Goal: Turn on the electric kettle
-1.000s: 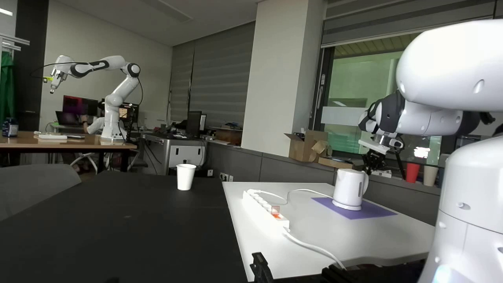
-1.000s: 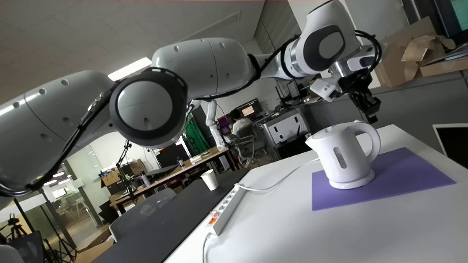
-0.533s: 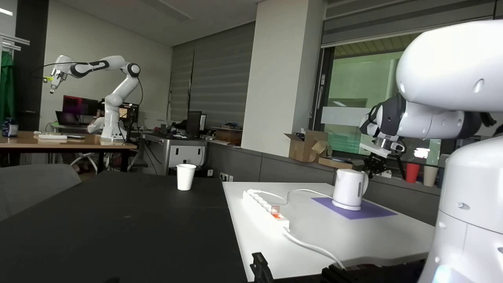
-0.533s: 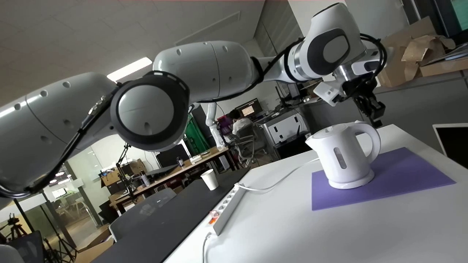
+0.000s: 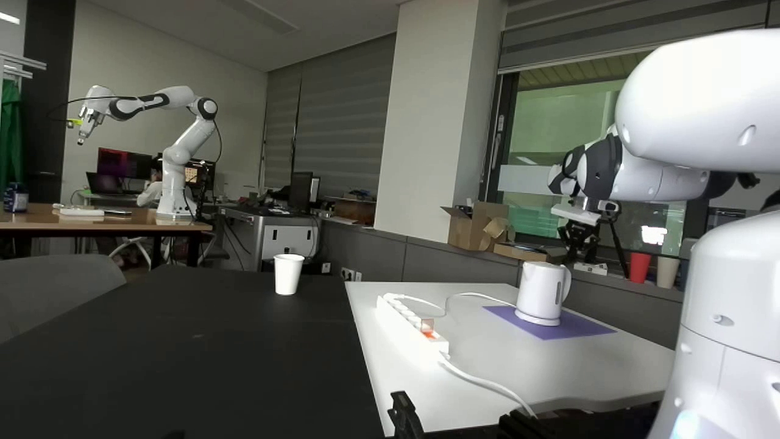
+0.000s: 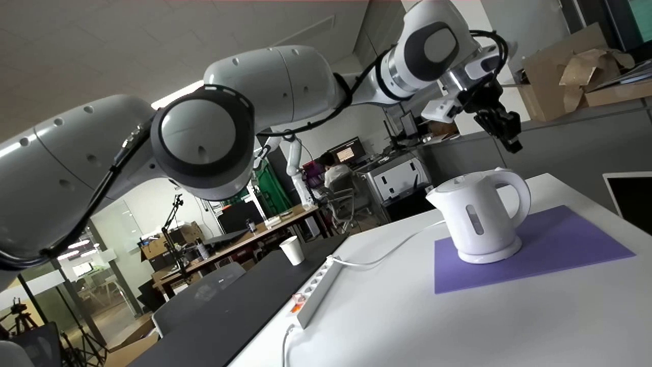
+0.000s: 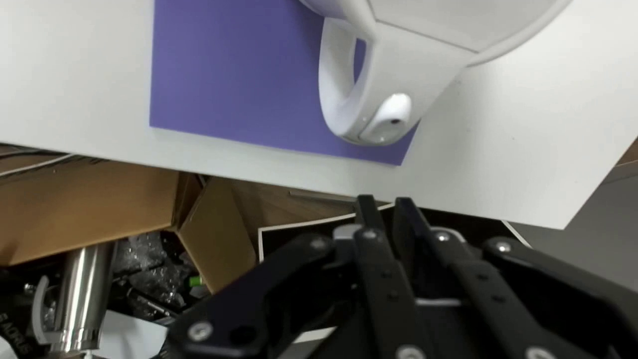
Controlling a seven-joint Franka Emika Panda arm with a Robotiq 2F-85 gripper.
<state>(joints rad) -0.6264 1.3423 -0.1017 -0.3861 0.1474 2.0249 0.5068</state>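
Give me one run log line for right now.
task: turn on electric kettle | kettle: upright on purple sheet | tool: higher than handle, not touching it | power: cannot tell

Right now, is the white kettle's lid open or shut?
Shut: in an exterior view, the lid lies in place across the top of the electric kettle.

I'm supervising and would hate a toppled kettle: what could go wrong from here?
The press could miss: what looks like the switch is small, on the handle of the kettle, and the end effector shows apart from it in the wrist view.
It could tip: the handle juts beyond the base, so a hard press there might tilt the kettle.
It might not heat: a cord runs toward the power strip, but I can't tell if that is switched on.
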